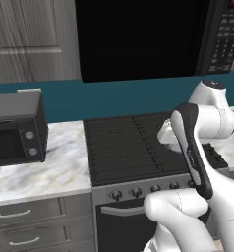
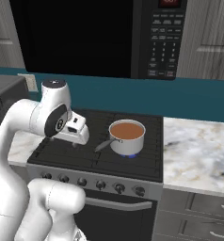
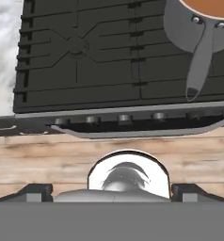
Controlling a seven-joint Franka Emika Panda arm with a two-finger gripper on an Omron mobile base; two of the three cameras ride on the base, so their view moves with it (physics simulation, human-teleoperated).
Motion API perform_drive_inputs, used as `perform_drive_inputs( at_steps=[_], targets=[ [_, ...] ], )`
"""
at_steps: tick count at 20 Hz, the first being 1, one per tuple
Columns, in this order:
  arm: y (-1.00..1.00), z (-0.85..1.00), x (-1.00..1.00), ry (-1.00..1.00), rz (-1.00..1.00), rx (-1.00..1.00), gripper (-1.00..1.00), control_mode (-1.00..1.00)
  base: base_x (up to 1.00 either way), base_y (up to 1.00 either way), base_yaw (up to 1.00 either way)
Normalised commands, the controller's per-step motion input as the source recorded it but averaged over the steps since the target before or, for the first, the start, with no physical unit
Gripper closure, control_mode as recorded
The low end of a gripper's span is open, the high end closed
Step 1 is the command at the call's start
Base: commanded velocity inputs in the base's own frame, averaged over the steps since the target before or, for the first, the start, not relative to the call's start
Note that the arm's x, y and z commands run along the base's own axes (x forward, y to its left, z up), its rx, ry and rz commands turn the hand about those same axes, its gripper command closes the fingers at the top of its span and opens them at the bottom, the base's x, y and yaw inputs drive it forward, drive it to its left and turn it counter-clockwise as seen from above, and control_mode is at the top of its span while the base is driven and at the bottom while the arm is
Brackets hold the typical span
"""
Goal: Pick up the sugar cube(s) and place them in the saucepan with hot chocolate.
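Note:
The saucepan with hot chocolate is a small steel pot of brown liquid on the stove's front right burner, its handle pointing front-left. In the hand view the saucepan sits at the top right, with its handle reaching toward the stove's front edge. My gripper hangs open above the stove's left front, a hand's width left of the handle and not touching it. Its fingertips stand wide apart with nothing between them. The sugar cube is out of view.
The black stove has a row of knobs along its front. A dark toaster oven stands on the left marble counter. A black microwave hangs above. More marble counter lies to the right.

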Motion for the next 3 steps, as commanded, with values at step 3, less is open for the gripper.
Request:
perform_drive_inputs(
  at_steps=[3],
  targets=[
    [0.86,-0.3,-0.02,-0.2,-0.01,0.0,-1.0,-1.0,0.0,0.0,0.0]
  ],
)
